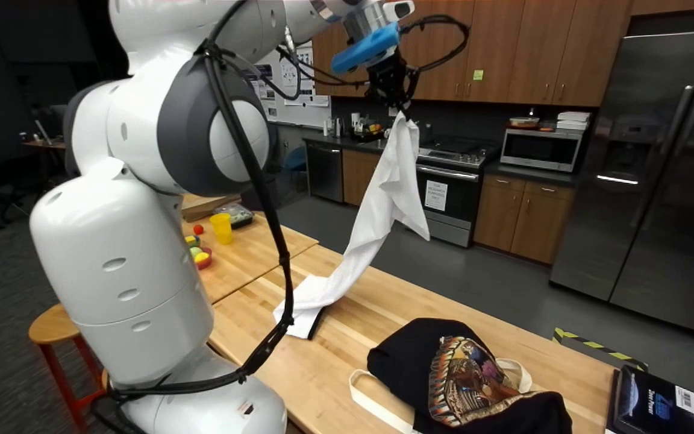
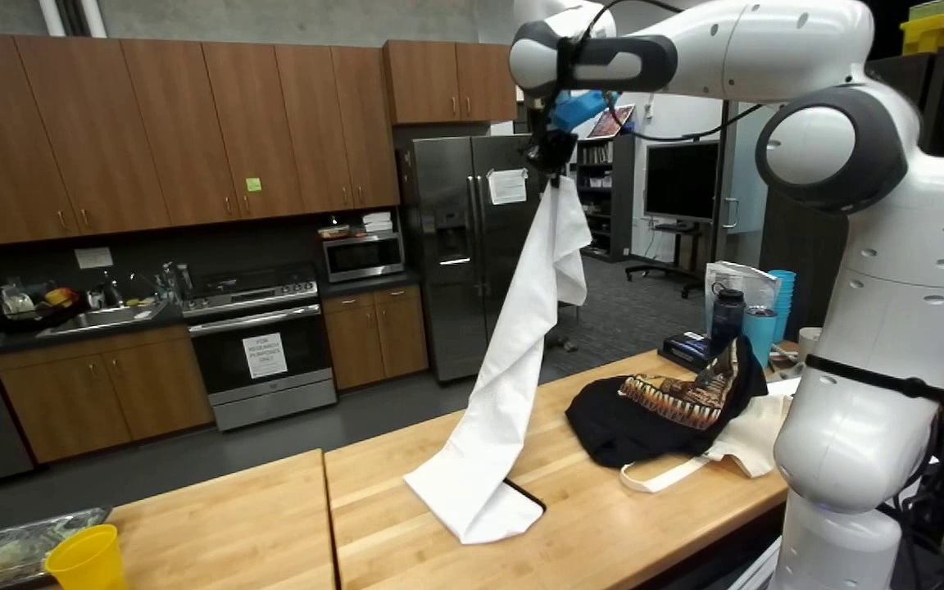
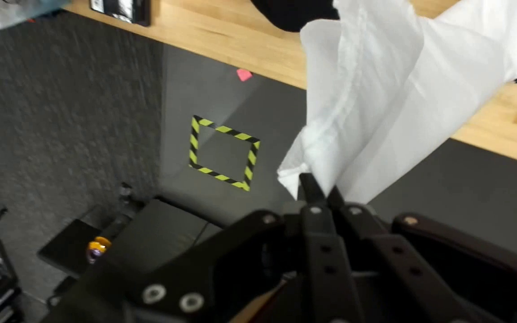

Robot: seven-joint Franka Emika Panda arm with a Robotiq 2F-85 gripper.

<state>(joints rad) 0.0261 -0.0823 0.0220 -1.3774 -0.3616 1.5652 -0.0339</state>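
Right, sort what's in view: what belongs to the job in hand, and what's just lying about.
In the job:
gripper, shut
white cloth, held in it by one end
wooden table, under the cloth's lower end
perhaps the dark strip by that end, too hidden to identify

Seemingly just lying about:
black printed fabric
black box
yellow cup
dark bottle

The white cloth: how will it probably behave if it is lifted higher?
The white cloth is probably floppy, as it hangs in folds below the pincer. Its lower end may drag, since it trails onto the table.
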